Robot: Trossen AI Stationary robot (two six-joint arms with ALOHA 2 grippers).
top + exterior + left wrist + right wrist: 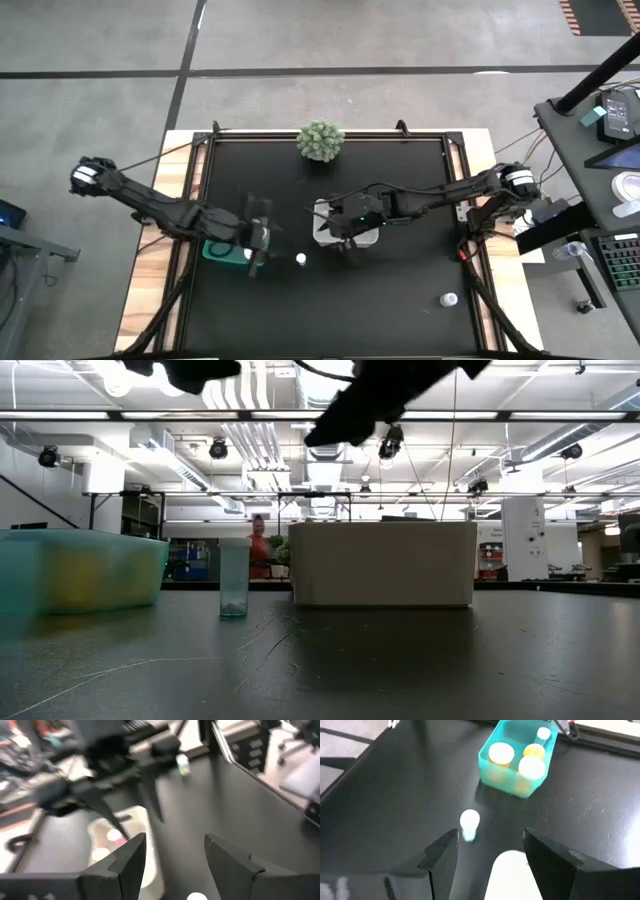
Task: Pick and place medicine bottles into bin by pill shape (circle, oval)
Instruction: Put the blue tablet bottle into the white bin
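— Both claws stood open and empty: left claw (258, 243) just right of the teal bin (517, 757), right claw (348, 232) over the white bin (345, 222). One bottle (301, 260) stood between them.

— How far along?

— Several bottles (501, 753) were binned. That one and another bottle (449, 299) near the table (400, 310) corner remained.

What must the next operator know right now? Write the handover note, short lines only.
Left gripper: open, empty, just right of the teal plastic bin.
Right gripper: open, empty, over the white bin.
Done: at least four white-capped bottles sit in the teal bin; some lie in the white bin.
Left: one small white-capped bottle standing between the bins, another by the table's near right edge.
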